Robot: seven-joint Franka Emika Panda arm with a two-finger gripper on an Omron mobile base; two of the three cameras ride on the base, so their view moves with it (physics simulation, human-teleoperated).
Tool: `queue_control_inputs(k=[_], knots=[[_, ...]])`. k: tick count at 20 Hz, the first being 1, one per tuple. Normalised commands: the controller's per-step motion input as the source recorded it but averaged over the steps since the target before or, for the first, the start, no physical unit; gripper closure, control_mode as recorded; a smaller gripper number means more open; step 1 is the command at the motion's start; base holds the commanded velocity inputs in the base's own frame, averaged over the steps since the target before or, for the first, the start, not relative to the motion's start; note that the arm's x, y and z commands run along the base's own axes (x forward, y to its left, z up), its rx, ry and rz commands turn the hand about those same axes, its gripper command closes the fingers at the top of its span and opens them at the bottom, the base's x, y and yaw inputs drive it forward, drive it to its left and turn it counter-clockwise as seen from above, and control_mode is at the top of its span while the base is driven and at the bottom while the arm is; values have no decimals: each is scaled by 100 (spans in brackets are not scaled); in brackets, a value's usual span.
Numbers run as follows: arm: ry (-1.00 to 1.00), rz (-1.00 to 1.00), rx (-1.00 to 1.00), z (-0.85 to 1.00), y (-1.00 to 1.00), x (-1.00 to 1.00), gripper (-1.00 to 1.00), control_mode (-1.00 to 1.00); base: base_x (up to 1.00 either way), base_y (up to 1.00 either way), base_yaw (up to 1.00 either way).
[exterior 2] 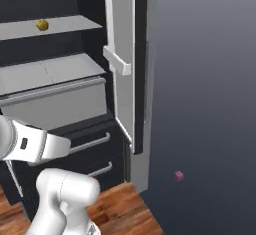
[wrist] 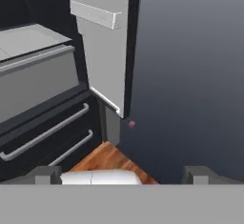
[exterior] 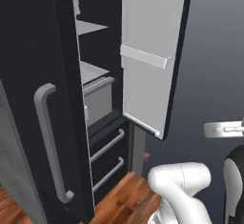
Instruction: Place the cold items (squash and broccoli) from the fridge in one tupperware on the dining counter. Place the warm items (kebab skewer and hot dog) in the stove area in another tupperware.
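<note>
Pincer [wrist: 121,174] wide, level, facing fridge door [wrist: 102,42].

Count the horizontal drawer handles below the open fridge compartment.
2: upper handle and lower handle, stacked on the dark drawers beneath the grey bin. More may be hidden lower.

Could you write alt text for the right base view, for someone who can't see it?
An open dark fridge with its door swung wide, pale shelves inside, and one small yellowish item on the upper shelf. Below are a grey crisper drawer and two dark freezer drawers with bar handles. The white robot arm rises at lower left over a wooden floor.
</note>
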Motion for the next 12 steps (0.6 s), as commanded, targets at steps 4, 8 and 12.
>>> queue_control_inputs(k=[4, 8, 12], knots=[[0, 0, 0, 0, 0, 0, -100, 100, 47, -42, 54], [0, 0, 0, 0, 0, 0, -100, 100, 48, -22, 61], [0, 0, 0, 0, 0, 0, -100, 100, 51, -7, 67]])
